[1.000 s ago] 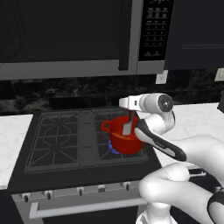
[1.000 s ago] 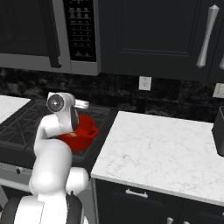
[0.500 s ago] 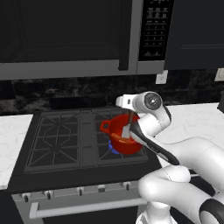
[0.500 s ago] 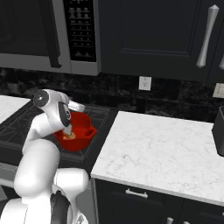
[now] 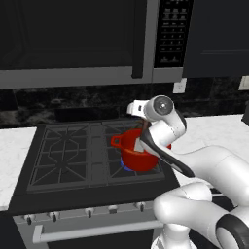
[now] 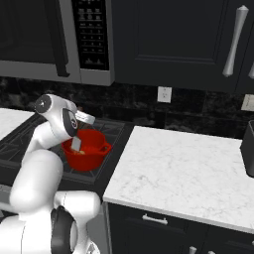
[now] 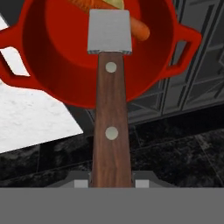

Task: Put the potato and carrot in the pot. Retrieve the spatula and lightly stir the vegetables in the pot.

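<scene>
Brown-handled spatula (image 7: 111, 109) in pot, stir step underway

Gripper (image 7: 111, 183) is clamped on the spatula handle's near end, 2 rivets visible; grey blade reaches past the rim into the red pot (image 7: 48, 65). Carrot (image 7: 139, 27) lies inside at the blade tip, a pale bit beside it at the frame edge is likely the potato (image 7: 114, 3). So judged: both vegetables loaded, spatula retrieved, only light stirring left. Pot (image 5: 138, 155) sits on the stove (image 5: 68, 160) right front burner; right base view shows the blade (image 6: 77, 144) dipped in.
</scene>
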Tool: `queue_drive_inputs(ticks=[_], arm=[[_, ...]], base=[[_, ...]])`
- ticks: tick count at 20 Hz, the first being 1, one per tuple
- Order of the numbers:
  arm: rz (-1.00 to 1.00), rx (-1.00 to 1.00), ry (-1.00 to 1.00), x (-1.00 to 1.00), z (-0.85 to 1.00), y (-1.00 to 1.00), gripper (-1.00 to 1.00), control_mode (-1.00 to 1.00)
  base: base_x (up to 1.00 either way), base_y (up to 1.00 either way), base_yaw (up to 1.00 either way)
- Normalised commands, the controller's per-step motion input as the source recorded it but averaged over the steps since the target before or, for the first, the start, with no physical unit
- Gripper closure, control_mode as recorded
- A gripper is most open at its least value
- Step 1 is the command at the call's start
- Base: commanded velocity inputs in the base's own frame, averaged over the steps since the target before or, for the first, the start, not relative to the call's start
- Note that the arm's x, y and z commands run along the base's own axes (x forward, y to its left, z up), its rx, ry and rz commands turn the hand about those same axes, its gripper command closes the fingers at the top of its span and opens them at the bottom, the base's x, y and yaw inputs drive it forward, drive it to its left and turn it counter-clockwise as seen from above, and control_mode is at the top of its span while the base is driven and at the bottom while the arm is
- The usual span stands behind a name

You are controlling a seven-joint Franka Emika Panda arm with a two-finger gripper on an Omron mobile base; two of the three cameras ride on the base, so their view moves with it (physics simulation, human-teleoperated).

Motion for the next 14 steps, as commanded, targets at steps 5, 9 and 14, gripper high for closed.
queue_drive_inputs(ticks=[5,9,14], arm=[[-0.08,0.00,0.06,-0.08,0.00,0.00,1.00,-1.00],[-0.07,0.00,0.09,-0.16,-0.04,0.00,1.00,-1.00],[-0.02,0.00,-0.04,0.08,-0.31,0.00,1.00,-1.00]], base=[[0.00,0.00,0.00],[0.00,0.00,0.00],[0.00,0.00,0.00]])
